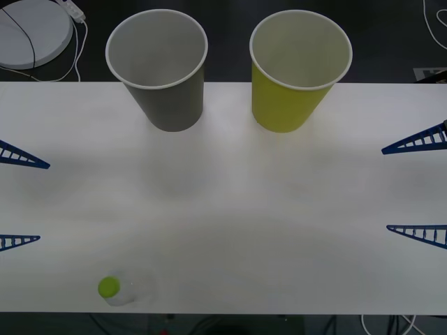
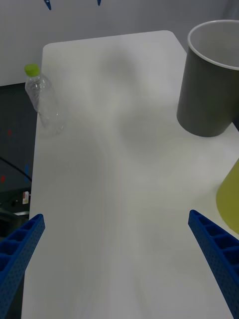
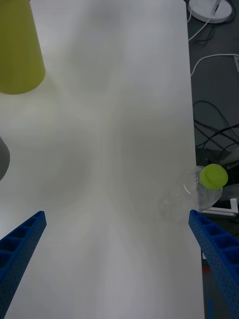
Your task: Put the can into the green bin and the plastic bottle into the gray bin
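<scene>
Bottle: the small clear ribbed plastic bottle with a lime-green screw cap stands upright at the near left edge of the white surface, well apart from both cups.
Gray bin: the large dark gray tapered paper cup with a white rolled rim stands upright at the far edge, left of centre, mouth open.
Green bin: the large yellow-green tapered paper cup stands just right of the gray one, apart from it, nothing visible inside.
Can: none visible on the surface.
Left gripper: the left gripper hangs at the left edge, blue ribbed fingers spread wide, holding nothing; the bottle lies nearest to it.
Right gripper: the right gripper hangs at the right edge, fingers likewise apart and empty.
Handling: the bottle looks empty, so probably very light, thin-walled and easy to tip or crush; the clear body may be slippery.
Hold: best taken across the ribbed body below the cap, gently, since a nudge near the edge could knock it off.
</scene>
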Robot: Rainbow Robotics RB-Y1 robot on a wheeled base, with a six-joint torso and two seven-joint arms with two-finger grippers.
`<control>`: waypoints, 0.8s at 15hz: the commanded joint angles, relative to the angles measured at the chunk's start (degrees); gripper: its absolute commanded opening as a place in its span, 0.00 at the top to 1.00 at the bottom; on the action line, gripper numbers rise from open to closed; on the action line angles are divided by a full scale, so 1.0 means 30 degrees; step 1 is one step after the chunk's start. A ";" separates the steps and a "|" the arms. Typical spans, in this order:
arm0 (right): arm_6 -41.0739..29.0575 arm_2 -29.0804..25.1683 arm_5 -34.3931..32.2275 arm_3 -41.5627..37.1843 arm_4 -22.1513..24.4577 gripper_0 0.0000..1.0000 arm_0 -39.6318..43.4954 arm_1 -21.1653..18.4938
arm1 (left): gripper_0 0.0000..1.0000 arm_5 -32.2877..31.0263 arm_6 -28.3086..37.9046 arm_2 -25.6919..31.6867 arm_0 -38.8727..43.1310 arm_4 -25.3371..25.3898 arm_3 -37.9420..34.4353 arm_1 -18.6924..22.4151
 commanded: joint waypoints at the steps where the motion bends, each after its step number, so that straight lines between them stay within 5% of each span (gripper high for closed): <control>1: -0.0001 0.0000 0.0000 0.0000 0.0000 0.00 0.0000 0.0000 | 0.00 0.0000 0.0000 0.0000 0.0000 0.0000 0.0000 0.0000; 9: -0.0001 0.0000 0.0000 0.0000 0.0000 0.00 0.0000 0.0000 | 0.00 0.0322 -0.0644 -0.0937 0.0791 0.0352 0.0703 -0.0586; 12: -0.0001 0.0000 0.0000 0.0000 0.0000 0.00 0.0000 0.0000 | 0.00 0.0322 -0.2754 -0.1201 0.0908 0.0381 0.1465 -0.0586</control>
